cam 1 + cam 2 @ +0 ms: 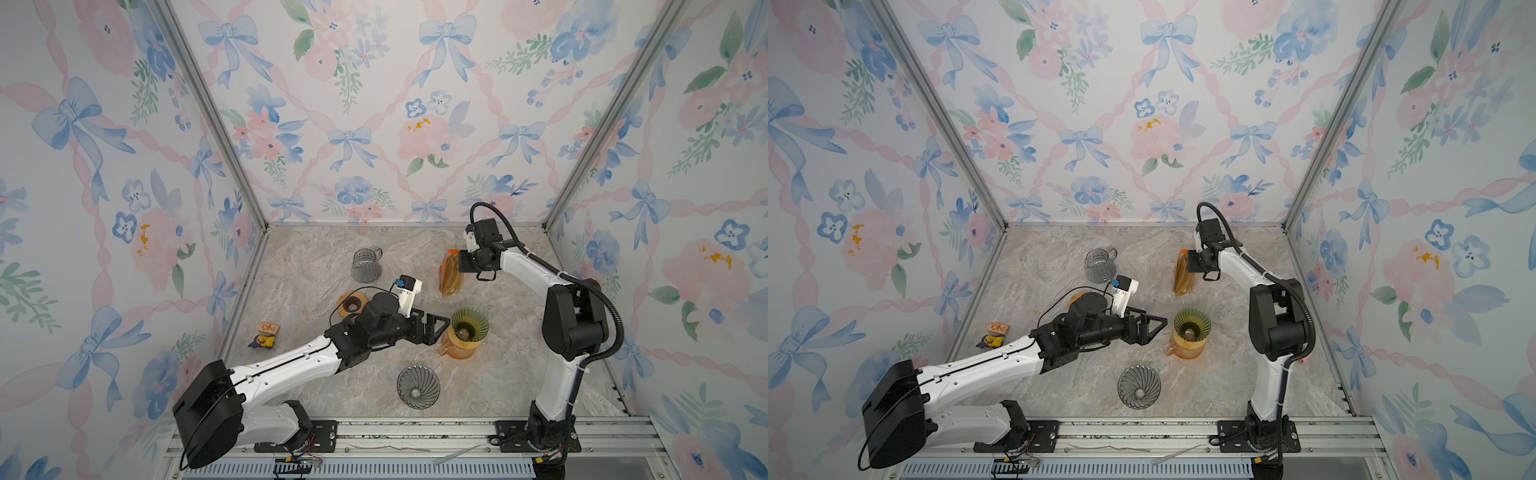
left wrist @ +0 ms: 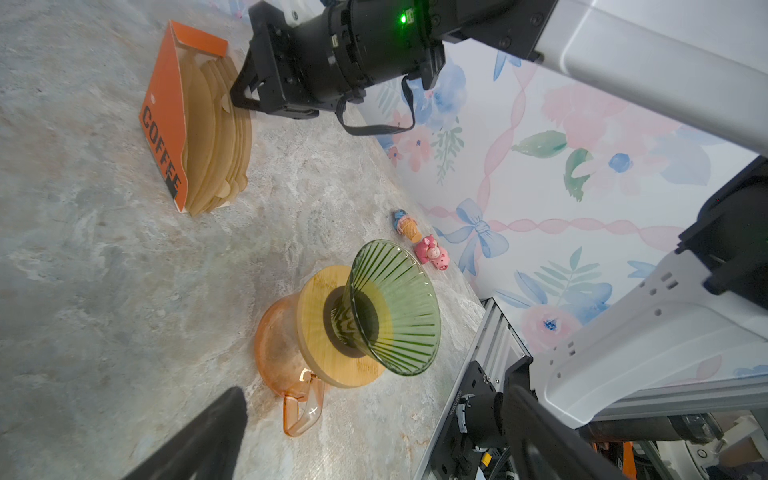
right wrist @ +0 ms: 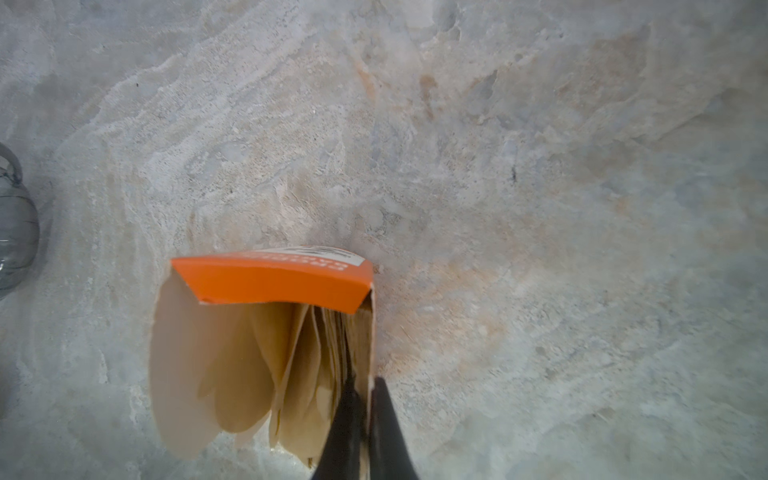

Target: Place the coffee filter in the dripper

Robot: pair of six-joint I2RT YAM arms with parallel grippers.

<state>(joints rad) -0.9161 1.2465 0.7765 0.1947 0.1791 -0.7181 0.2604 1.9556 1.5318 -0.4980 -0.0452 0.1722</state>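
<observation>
No filter pinched by right tool (image 3: pixel 365 379).

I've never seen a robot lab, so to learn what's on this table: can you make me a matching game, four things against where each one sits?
Things:
1. green ribbed glass dripper
2. orange cardboard box of brown paper filters
3. grey ribbed glass dripper
4. yellow toy duck

Places:
A. at the marble table's left edge
B. on the orange glass carafe
C. alone, nearest the front rail
D. at the right end effector's tips

Pairs: 1-B, 2-D, 3-C, 4-A
</observation>
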